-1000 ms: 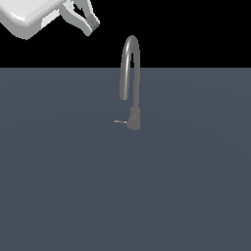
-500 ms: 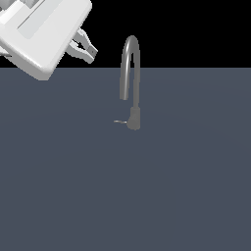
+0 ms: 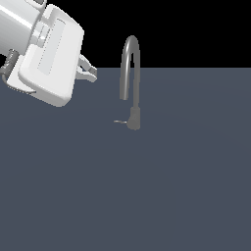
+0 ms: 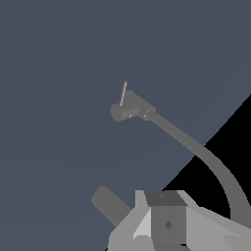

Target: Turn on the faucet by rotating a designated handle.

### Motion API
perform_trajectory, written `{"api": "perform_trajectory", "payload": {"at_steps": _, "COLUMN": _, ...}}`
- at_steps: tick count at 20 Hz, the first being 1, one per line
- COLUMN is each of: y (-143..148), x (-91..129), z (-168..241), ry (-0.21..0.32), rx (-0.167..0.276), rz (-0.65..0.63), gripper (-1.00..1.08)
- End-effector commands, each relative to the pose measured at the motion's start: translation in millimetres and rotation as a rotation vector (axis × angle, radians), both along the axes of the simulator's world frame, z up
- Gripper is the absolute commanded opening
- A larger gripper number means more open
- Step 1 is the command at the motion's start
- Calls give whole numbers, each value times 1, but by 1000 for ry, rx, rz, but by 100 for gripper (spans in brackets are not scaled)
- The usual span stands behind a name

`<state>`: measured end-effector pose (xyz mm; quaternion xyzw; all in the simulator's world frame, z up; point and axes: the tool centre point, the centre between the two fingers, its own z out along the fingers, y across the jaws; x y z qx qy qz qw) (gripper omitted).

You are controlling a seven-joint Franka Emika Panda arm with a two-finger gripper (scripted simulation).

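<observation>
The grey faucet (image 3: 130, 68) stands on the dark floor, its gooseneck spout rising from a short thick base (image 3: 134, 119). The handle (image 3: 119, 121), a thin pale rod, sticks out of the base toward the exterior view's left. My gripper (image 3: 91, 70) hangs in the air to the left of the spout, at about mid-spout height and well above the handle. Its two fingertips stand slightly apart and nothing is between them. In the wrist view the faucet (image 4: 131, 110) lies ahead with the handle (image 4: 123, 93) pointing away from it, and one dark finger (image 4: 110, 202) shows at the edge.
The white arm and hand body (image 3: 46, 61) fill the upper left of the exterior view. The flat dark grey floor (image 3: 171, 186) spreads all around the faucet.
The arm has come down and moved toward the exterior view's right, bringing the gripper closer to the spout. The faucet and handle have not moved.
</observation>
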<state>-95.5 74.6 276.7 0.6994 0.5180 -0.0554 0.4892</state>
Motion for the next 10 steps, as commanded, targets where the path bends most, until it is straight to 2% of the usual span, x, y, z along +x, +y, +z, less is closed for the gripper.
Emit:
{"api": "perform_trajectory", "payload": {"at_steps": 1, "y": 1, "x": 4, "z": -9, "ry": 3, "rx": -39, "rz": 42, "gripper": -100}}
{"api": "perform_trajectory", "payload": {"at_steps": 10, "y": 1, "x": 17, "z": -41, "ry": 12, "rx": -174, "rz": 183, "gripper": -100}}
